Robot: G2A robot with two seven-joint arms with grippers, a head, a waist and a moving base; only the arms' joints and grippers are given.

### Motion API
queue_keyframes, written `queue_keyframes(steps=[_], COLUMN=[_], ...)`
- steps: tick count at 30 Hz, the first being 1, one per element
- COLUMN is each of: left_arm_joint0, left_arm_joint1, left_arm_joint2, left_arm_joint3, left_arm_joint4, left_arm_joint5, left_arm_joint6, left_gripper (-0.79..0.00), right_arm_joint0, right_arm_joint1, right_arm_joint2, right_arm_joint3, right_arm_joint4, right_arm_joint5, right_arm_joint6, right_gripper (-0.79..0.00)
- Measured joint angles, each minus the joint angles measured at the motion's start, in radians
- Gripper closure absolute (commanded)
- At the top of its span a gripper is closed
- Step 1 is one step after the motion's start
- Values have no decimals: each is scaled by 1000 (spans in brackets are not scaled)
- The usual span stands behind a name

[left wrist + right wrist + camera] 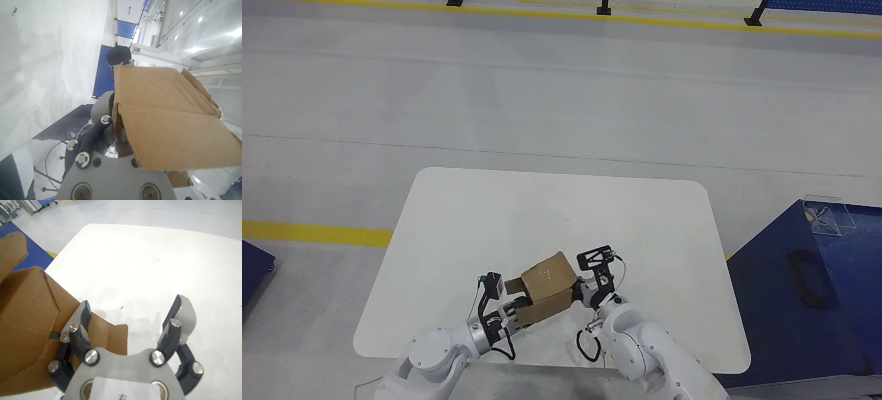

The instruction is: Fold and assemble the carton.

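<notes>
Cardboard carton [547, 283], partly folded, is held up above the tabletop, between both hands. Right hand [132, 310] is spread wide, one finger against the carton's side. Left hand [510, 306] is under a flap; it is shut on the carton's edge.

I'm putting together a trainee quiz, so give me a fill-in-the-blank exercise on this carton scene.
The carton is made of brown ____.
The right gripper beside it is ____, not shut.
The table is ____ in colour.
Missing words: cardboard; open; white.
</notes>
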Motion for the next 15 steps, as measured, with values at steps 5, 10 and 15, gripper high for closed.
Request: queue_keyframes(steps=[5,10,15], left_arm_joint0=[-1,-8,-12], left_arm_joint1=[0,1,4], left_arm_joint2=[0,-11,-31], left_arm_joint3=[-4,-4,-8], left_arm_joint4=[-12,-65,-98], left_arm_joint5=[9,38,52], left_arm_joint6=[-2,-40,-61], left_gripper=[0,0,0], right_arm_joint0=[-13,-17,5], right_arm_joint1=[-2,-4,-6], right_arm_joint2=[42,116,143], right_arm_joint3=[-1,20,87], right_arm_joint4=[29,97,122], right_arm_joint5=[20,64,85], right_arm_joint6=[-26,-41,28], right_gripper=[-785,-785,-785])
